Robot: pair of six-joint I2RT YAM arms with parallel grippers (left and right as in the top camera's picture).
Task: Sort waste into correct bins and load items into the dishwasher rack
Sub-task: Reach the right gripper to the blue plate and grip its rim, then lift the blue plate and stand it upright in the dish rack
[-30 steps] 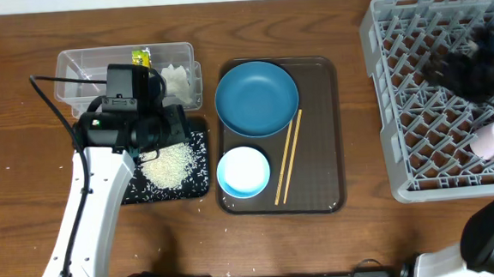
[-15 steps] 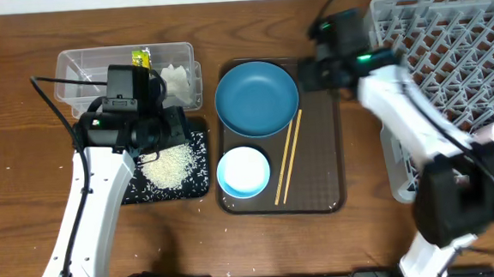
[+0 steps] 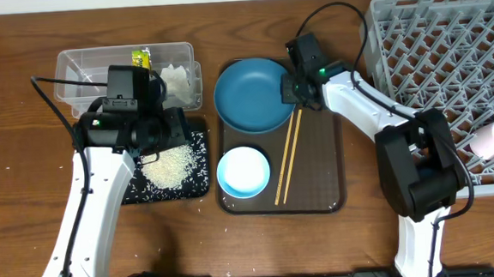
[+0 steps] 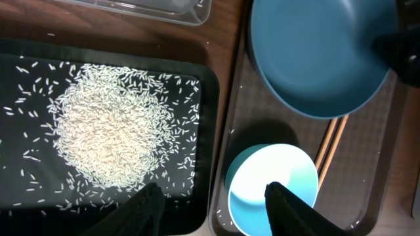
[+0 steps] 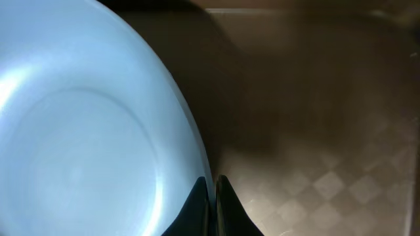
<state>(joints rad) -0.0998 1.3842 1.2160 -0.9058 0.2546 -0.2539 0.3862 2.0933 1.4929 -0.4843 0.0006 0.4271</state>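
My right gripper point(image 3: 293, 90) point(image 5: 214, 187) is shut on the right rim of the blue plate point(image 3: 255, 95) point(image 5: 85, 131), one finger on each side of the edge. The plate rests on the brown serving tray point(image 3: 322, 177) with the pale bowl point(image 3: 243, 172) point(image 4: 272, 187) and the chopsticks point(image 3: 288, 157). My left gripper point(image 3: 167, 126) point(image 4: 213, 196) hangs open over the right edge of the black tray point(image 3: 200, 189), which holds the rice heap point(image 3: 170, 165) point(image 4: 108, 141). The clear tub point(image 3: 79, 58) holds the tissue point(image 3: 179, 81) and the wrapper point(image 3: 141, 57). The grey rack point(image 3: 449, 74) stands at the right.
A small pinkish-white cup point(image 3: 492, 138) lies in the rack near its right front. Loose rice grains are scattered over the black tray around the heap. The right arm stretches from the table's front edge across the gap between serving tray and rack.
The right arm has swung from over the rack to the blue plate, and its gripper has closed on the plate's rim. The left arm has not moved.
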